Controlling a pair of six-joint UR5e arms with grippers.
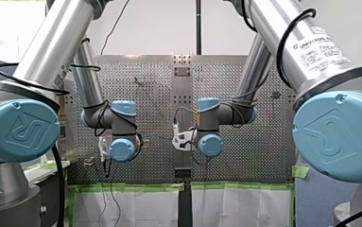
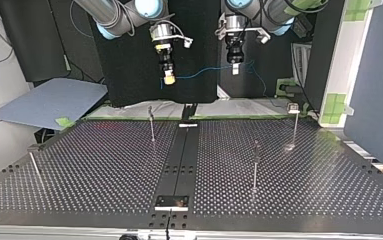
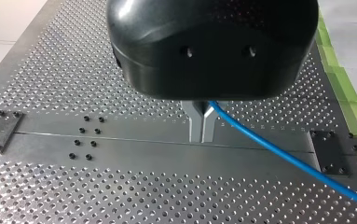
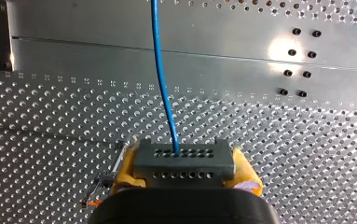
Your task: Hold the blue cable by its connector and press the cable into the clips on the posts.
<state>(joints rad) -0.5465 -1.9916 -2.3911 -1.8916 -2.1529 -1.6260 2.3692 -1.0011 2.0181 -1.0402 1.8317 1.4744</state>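
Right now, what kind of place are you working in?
Probably a robotics lab test bench: a perforated metal table with thin posts standing on it, green tape along its edge, and a blue cable being handled above it.

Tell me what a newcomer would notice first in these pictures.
The blue cable hangs strung in the air between both grippers, above the perforated table. My right gripper clamps its dark connector between yellow pads; my left gripper pinches the cable itself. Thin posts stand on the table below, no cable in them.
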